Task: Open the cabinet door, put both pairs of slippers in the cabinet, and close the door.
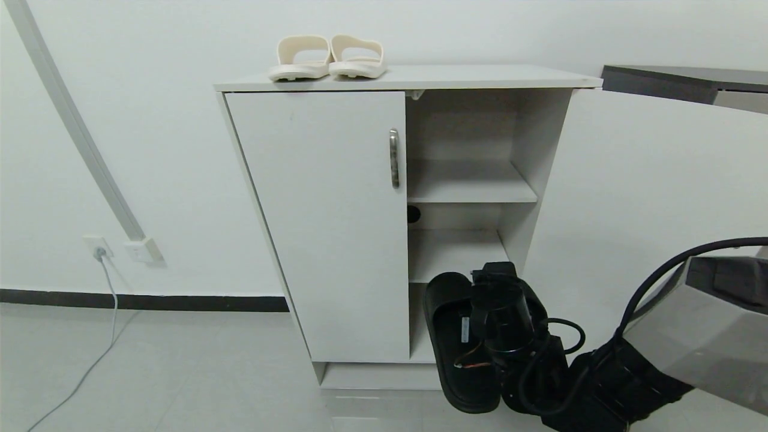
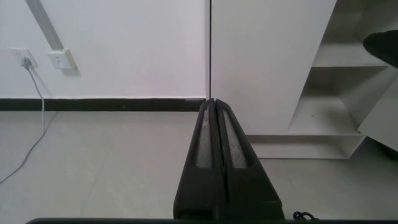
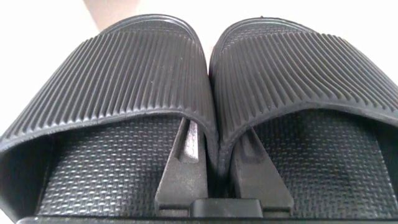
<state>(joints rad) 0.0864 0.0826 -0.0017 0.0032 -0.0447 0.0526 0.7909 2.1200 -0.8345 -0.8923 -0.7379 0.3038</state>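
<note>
A white cabinet [image 1: 480,77] stands against a white wall. In the head view its left door [image 1: 324,228] is shut, with a metal handle [image 1: 394,159] on its inner edge. Its right door [image 1: 648,180] is swung wide open toward 3 o'clock, showing bare shelves [image 1: 468,183] inside.

The cream slippers [image 1: 328,58] sit side by side on the cabinet's top, near 12 o'clock.

The black slippers [image 1: 459,342] hang at about 5 o'clock, just in front of the cabinet's lowest opening and above the floor [image 1: 150,366]. The right gripper [image 3: 214,143] has one finger [image 3: 186,155] under each strap and squeezes the two inner strap edges together.

The left gripper [image 2: 214,109] is high over the floor, facing the cabinet. Its fingers are pressed flat together and hold nothing.

A wall socket [image 1: 96,247] with a cable is at 9 o'clock.
</note>
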